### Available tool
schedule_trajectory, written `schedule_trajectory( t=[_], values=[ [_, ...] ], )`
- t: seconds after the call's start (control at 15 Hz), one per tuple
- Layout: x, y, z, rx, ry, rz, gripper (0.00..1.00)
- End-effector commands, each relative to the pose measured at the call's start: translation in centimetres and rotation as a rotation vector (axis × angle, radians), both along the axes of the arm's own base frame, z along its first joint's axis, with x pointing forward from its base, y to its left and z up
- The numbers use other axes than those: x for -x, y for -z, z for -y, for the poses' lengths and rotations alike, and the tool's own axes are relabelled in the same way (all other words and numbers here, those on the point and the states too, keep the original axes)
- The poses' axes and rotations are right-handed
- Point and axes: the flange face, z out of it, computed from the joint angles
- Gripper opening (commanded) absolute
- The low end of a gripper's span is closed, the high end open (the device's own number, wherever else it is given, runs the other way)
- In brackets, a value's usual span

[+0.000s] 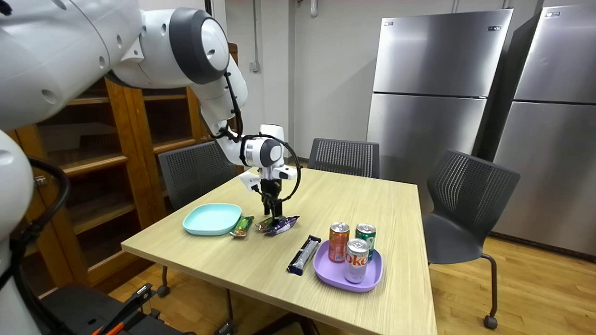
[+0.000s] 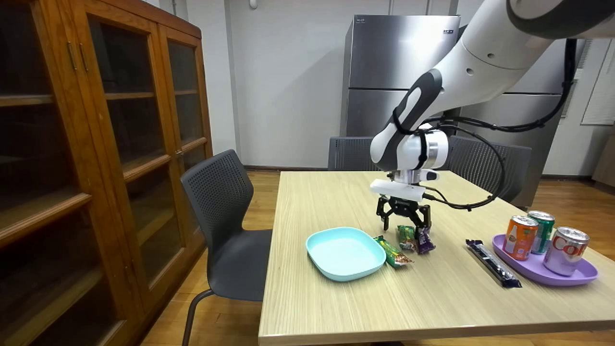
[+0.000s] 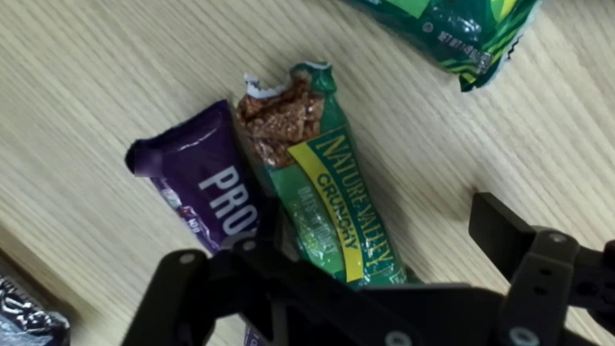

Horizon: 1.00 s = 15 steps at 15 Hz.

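My gripper [image 2: 403, 228] has its fingers [image 3: 502, 235] wide apart, and a green snack bar [image 3: 331, 206] lies on the table [image 1: 344, 195] between them. A purple bar [image 3: 206, 175] is right beside it; I can't tell if a finger touches that. Only the wrist view lets me read their words. Just the exterior views show the blue tray [image 2: 346, 254] and, farther off, three cans [image 1: 357, 265] on a purple tray [image 1: 328, 270]. My arm [image 2: 480, 62] bends over, gripper pointing down.

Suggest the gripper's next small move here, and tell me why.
Probably close the gripper gently: in the wrist view, the Nature Valley bar lies between its open fingers. One finger partly covers the purple bar in that view, and contact is unclear, so going slowly seems wiser.
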Motion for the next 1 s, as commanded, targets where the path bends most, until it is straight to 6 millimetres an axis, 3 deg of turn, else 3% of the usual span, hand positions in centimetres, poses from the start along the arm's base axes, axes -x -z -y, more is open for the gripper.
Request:
schedule_trajectory(
  t=[0.0,0.27,0.33,0.4,0.87,0.93],
  values=[
    [-0.8,-0.2,0.0,-0.019,0.002,-0.017,1.0],
    [-0.9,-0.5,0.2,-0.033,0.012,-0.013,1.0],
    [-0.9,-0.6,0.2,-0.034,0.012,-0.013,0.75],
    [-1.0,-0.7,0.3,-0.034,0.013,-0.012,0.74],
    [-0.8,-1.0,0.9,-0.035,0.022,-0.01,0.19],
    [-0.7,-1.2,1.0,-0.036,0.02,-0.012,0.16]
  ],
)
